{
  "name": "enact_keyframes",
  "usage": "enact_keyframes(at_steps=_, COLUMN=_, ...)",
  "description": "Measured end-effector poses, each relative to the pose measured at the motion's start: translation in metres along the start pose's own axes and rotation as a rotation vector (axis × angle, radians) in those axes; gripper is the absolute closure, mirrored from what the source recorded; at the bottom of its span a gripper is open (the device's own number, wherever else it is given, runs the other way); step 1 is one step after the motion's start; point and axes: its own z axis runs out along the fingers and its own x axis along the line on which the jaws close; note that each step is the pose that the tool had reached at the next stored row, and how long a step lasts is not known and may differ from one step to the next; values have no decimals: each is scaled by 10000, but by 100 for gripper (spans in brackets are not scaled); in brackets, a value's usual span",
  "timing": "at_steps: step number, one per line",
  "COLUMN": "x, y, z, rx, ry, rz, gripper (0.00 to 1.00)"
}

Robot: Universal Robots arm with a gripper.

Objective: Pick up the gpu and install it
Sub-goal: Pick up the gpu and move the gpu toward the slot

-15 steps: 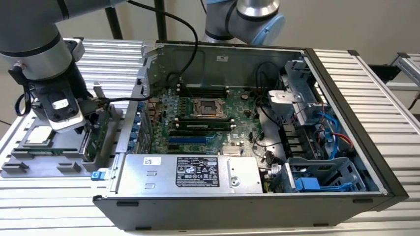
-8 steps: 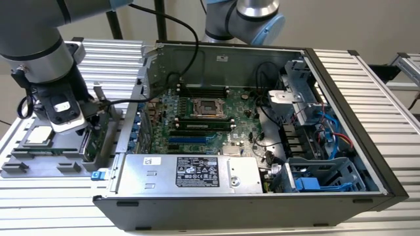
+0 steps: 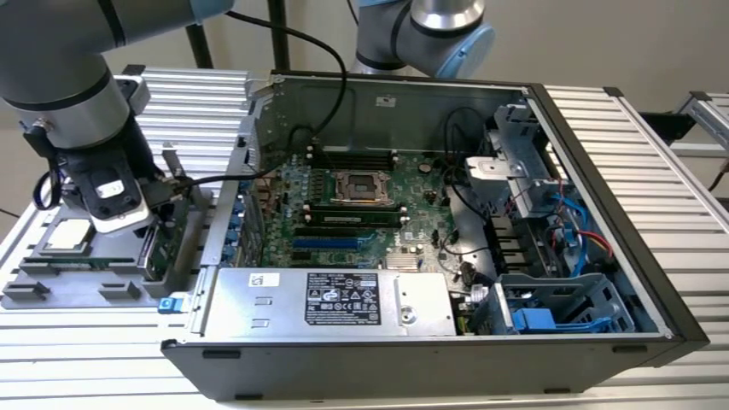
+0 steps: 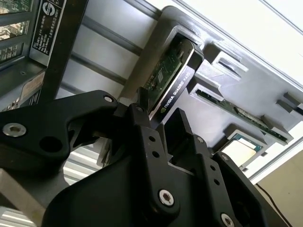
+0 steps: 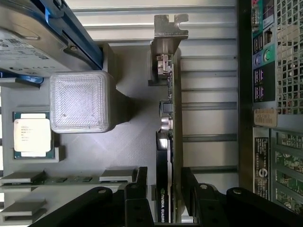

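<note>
The gpu stands on edge in a slot of the grey parts tray, its silver bracket at one end. In the first wrist view I see its green board on one side and its black cooler on the other. My gripper straddles the card's near end, one black finger on each face, and a narrow gap shows on the cooler side. The second wrist view shows the gpu running between the fingers. In the exterior view the arm hangs over the tray on the left, beside the open computer case.
The tray also holds a processor, a thin memory stick and a hard drive in a blue-edged caddy. Inside the case lie the motherboard with a blue slot, a silver power supply and loose cables.
</note>
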Motion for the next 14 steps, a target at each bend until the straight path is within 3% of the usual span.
enact_keyframes(at_steps=11, x=1, y=1, z=5, rx=-2, ry=-2, rz=2, gripper=0)
enact_keyframes(at_steps=12, x=0, y=0, z=5, rx=-2, ry=-3, rz=1, gripper=100)
enact_keyframes(at_steps=14, x=0, y=0, z=5, rx=-1, ry=-3, rz=-1, gripper=100)
